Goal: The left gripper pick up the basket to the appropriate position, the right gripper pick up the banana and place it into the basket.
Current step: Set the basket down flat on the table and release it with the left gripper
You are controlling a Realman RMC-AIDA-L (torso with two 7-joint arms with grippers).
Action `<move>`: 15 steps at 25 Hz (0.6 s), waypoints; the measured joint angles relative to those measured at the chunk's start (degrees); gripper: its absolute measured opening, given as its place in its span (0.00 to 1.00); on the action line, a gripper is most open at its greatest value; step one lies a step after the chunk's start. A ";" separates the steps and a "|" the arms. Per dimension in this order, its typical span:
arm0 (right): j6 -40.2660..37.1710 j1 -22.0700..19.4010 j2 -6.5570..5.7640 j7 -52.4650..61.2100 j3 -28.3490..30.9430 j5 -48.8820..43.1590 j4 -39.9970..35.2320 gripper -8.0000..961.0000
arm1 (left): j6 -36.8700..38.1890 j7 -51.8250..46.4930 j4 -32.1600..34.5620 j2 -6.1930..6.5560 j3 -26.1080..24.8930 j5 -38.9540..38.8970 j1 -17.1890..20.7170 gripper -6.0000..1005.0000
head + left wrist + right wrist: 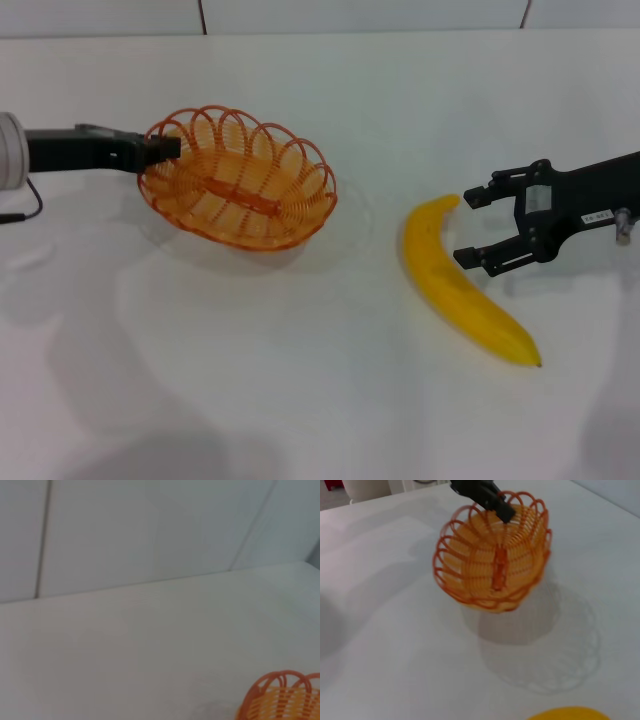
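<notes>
Your left gripper (165, 150) is pinching the scalloped rim of the basket (238, 180) at its left end — the basket hangs tilted above the white counter (300, 400), its shadow beneath it. Your right gripper (477, 228) sits spread wide just beside the banana (460, 285), which lies flat on the counter, well apart from the basket.

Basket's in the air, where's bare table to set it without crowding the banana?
Bare table lies under and in front of the basket, held at its rim by the left gripper. It is also bare around the banana, where the open right gripper hovers.
</notes>
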 joint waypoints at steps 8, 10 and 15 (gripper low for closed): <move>-0.34 0.64 0.05 0.67 0.00 -0.61 0.05 0.93 | -6.51 1.27 -6.21 -0.16 -0.01 -2.53 0.33 0.12; -0.34 0.68 0.13 0.68 0.00 -0.83 0.05 0.93 | -7.30 1.82 -7.40 -0.24 0.08 -3.49 0.40 0.12; -0.39 0.68 0.20 0.76 0.00 -0.87 0.05 0.93 | -9.24 3.21 -9.63 -0.52 0.12 -5.53 0.65 0.14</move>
